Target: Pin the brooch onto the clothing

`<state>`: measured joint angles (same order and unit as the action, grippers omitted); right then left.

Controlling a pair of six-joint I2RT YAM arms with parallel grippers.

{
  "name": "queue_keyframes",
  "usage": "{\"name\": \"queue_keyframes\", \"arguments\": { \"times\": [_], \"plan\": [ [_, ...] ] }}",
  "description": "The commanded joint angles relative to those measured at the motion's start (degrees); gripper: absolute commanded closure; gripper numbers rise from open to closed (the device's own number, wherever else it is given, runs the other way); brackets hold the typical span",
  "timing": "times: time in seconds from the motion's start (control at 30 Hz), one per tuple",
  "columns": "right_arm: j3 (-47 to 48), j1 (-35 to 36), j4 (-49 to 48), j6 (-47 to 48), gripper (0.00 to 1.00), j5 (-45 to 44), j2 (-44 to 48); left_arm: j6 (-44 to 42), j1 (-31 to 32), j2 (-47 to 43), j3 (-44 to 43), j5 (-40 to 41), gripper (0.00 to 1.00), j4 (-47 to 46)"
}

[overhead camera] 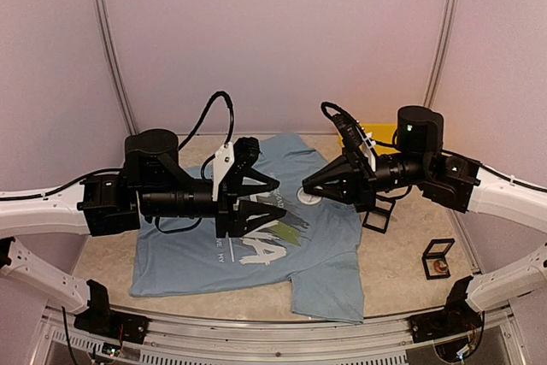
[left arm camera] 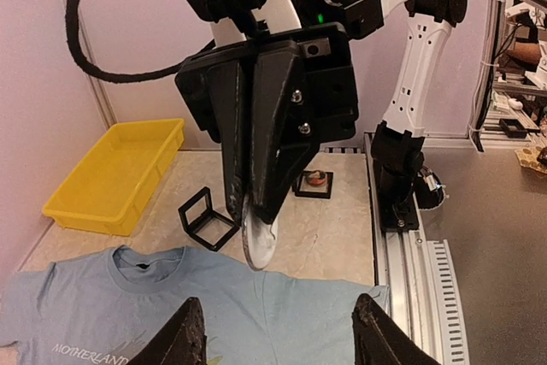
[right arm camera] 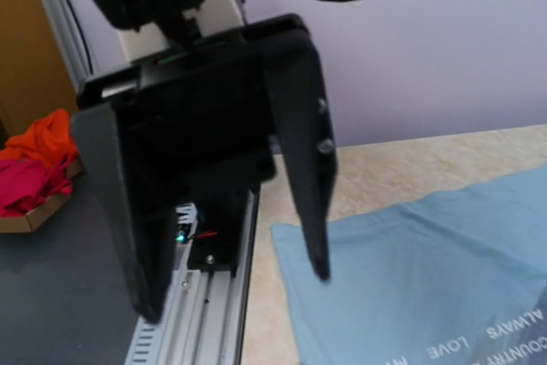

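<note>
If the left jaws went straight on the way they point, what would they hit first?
Most likely the brooch, a pale disc pinched in the right jaws, which point back at the open left jaws above the shirt. Exact depth is unclear.

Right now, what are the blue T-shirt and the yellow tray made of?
The light blue printed T-shirt looks like soft matte cloth: it lies limp and wrinkled. The yellow rectangular tray looks like smooth moulded plastic, with stiff upright walls.

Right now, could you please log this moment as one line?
right gripper: shut on brooch, over T-shirt | left gripper: open | brooch: not yet pinned
</note>
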<state>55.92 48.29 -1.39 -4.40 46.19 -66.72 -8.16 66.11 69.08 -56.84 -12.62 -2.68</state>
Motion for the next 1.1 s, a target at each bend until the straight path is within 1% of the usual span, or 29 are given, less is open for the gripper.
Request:
{"name": "queue_keyframes", "arguments": {
  "times": [0.0, 0.07, 0.2, 0.3, 0.37, 0.4, 0.43, 0.6, 0.67, 0.73, 0.8, 0.83, 0.9, 0.93, 1.07],
  "plan": [
    [3.31, 3.09, -0.61, 0.34, 1.0, -1.5, -1.5, 0.35, 0.3, 0.76, -1.97, 0.32, 0.58, -0.24],
    [3.77, 4.06, -0.23, 0.58, 1.0, -2.29, -1.74, 0.61, 0.25, 0.39, -1.69, 0.74, 0.67, -0.14],
    [3.84, 5.94, -0.63, 0.61, 1.0, -3.94, -1.9, 1.17, 0.25, 0.14, -1.41, 0.35, 0.69, 0.4],
    [3.84, 6.95, -0.63, 0.84, 1.0, -4.93, -2.12, 2.11, 0.3, 0.43, -1.91, -0.33, 0.73, 0.36],
    [4.12, 7.48, -0.47, 0.97, 1.0, -5.33, -2.29, 2.85, 0.26, 0.44, -1.95, -0.46, 0.78, -0.04],
    [4.26, 7.81, -0.38, 1.04, 1.0, -5.59, -2.32, 3.34, 0.32, 0.44, -1.92, -0.21, 0.83, -0.31],
    [4.35, 8.1, -0.29, 1.14, 1.0, -5.73, -2.36, 3.75, 0.33, 0.4, -1.88, -0.13, 0.85, -0.56],
    [4.65, 8.75, -0.13, 1.47, 1.0, -6.46, -2.22, 4.14, 0.27, 0.66, -1.87, -1.95, 0.83, -0.6],
    [4.83, 8.76, 0.13, 1.7, 1.0, -6.63, -2.4, 4.37, 0.28, 1.03, -2.08, -2.47, 0.81, -0.53],
    [4.82, 8.83, 0.24, 1.87, 1.0, -7.02, -2.41, 4.22, 0.27, 1.57, -2.42, -3.71, 0.77, -0.14],
    [4.89, 8.84, 0.12, 1.9, 1.0, -6.67, -2.35, 4.24, 0.25, 2.2, -2.78, -4.11, 0.77, 0.13],
    [4.83, 8.81, 0.01, 1.93, 1.0, -6.37, -2.37, 4.41, 0.27, 2.55, -2.95, -3.65, 0.8, 0.15],
    [4.84, 8.99, 0.03, 1.85, 1.0, -6.48, -2.26, 5.05, 0.26, 3.13, -3.37, -3.0, 0.97, 0.06],
    [4.81, 9.07, 0.13, 1.83, 1.0, -6.71, -2.26, 5.48, 0.32, 3.31, -3.63, -3.03, 1.0, -0.13],
    [4.48, 9.26, 0.29, 1.74, 1.0, -6.8, -1.9, 6.87, 0.56, 3.13, -3.04, -3.2, 1.0, -2.02]
  ]
}}
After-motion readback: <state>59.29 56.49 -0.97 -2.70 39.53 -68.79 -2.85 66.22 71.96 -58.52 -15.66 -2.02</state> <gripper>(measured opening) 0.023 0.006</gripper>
